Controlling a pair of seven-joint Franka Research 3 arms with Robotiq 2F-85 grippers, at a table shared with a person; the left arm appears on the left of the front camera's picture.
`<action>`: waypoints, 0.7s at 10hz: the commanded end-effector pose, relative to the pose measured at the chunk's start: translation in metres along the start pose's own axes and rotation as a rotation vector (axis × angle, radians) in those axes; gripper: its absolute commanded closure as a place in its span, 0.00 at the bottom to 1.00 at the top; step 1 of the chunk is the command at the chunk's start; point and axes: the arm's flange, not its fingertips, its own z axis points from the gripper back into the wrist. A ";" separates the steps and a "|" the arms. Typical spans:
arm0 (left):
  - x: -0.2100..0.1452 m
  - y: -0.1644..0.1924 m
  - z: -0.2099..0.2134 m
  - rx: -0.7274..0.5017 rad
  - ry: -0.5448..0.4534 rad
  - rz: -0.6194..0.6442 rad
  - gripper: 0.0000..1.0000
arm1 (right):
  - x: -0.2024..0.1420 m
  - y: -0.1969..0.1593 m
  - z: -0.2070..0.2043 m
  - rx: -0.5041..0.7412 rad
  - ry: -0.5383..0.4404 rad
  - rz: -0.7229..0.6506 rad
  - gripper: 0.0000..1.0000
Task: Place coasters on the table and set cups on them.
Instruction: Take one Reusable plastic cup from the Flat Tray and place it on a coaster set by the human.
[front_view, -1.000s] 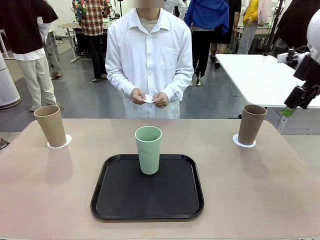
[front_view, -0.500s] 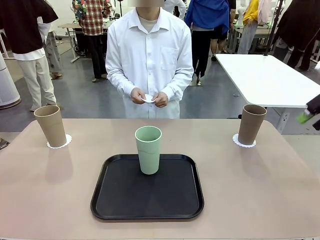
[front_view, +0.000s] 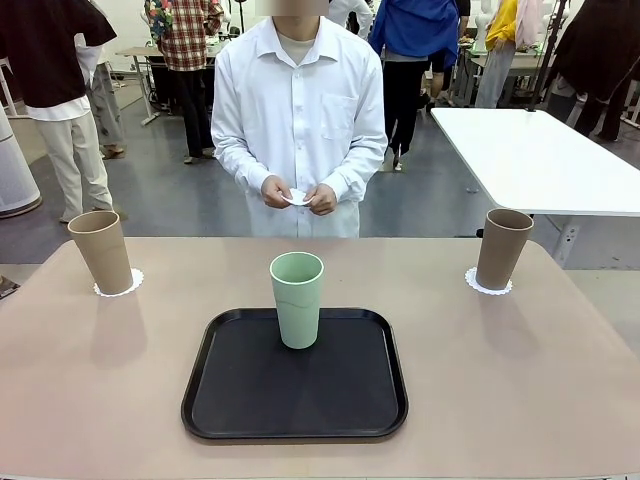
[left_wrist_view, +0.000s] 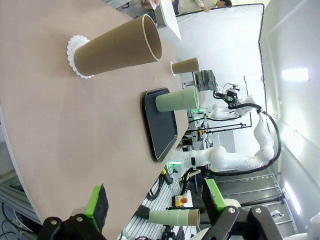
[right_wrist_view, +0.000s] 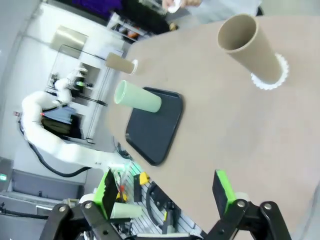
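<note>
Tall tan-brown tapered cup (front_view: 101, 250) stands on a white lacy paper coaster (front_view: 121, 285), left side of the beige matte worktop (front_view: 520, 380). Pale mint green tumbler (front_view: 297, 298) stands upright on the black rounded tray (front_view: 295, 420), centre, no coaster under it. Person's hands (front_view: 322, 201) hold a third white coaster (front_view: 297, 197). Second tan-brown cup (front_view: 503, 247) sits on its coaster (front_view: 487, 286), right. Left jaws are wide open and empty, right jaws the same. Step is likely the third coaster. Next: lay it down, then grip the green tumbler low and set it centred.
</note>
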 end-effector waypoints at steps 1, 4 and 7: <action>-0.002 -0.003 0.001 -0.006 -0.002 -0.006 0.00 | 0.007 -0.040 0.022 0.102 -0.021 -0.072 0.00; -0.002 -0.003 0.001 -0.006 -0.002 -0.006 0.00 | 0.003 -0.079 0.039 0.221 -0.031 -0.153 0.00; -0.002 -0.003 0.001 -0.006 -0.002 -0.006 0.00 | -0.002 -0.097 0.032 0.230 -0.039 -0.171 0.00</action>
